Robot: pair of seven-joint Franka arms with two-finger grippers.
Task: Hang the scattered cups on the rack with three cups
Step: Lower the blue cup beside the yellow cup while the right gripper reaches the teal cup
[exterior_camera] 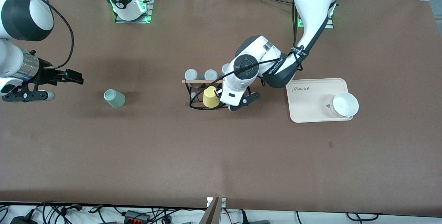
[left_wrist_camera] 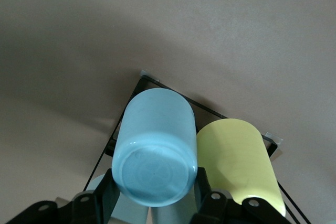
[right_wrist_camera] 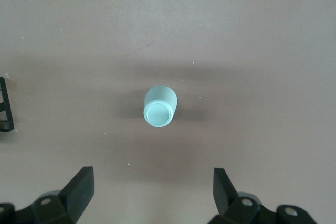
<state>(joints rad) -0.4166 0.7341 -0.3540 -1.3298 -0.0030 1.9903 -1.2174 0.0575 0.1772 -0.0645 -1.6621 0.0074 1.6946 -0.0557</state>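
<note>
From the front view, the rack [exterior_camera: 203, 94] stands near the middle of the bench [exterior_camera: 221, 162], a wooden rod along its top, three grey cups [exterior_camera: 192, 75] and a yellow cup [exterior_camera: 211, 97] already on its pegs; the left hand [exterior_camera: 238, 104] hangs over the rack's end that faces the beige tray [exterior_camera: 304, 108], which carries a white bowl [exterior_camera: 344, 105] toward the left arm's end of the bench. The mint cup [exterior_camera: 114, 98] sits mouth down on the bare bench toward the right arm's end, well apart from the rack, and the right hand [exterior_camera: 51, 86] hovers near that edge, fingers apart. In the left wrist view, the left hand [left_wrist_camera: 152, 198] is clamped on the blue cup [left_wrist_camera: 155, 148], base toward the camera, held just beside the yellow cup [left_wrist_camera: 239, 163] above the rack's wire frame [left_wrist_camera: 210, 109]. In the right wrist view, the mint cup [right_wrist_camera: 160, 106] lies ahead of the right hand [right_wrist_camera: 152, 192], whose fingers stand wide with nothing between them. Both cups look light, stiff and smooth, so probably slippery; with no handle, the sound hold is likely across the tapered wall, near the wider mouth end.
</note>
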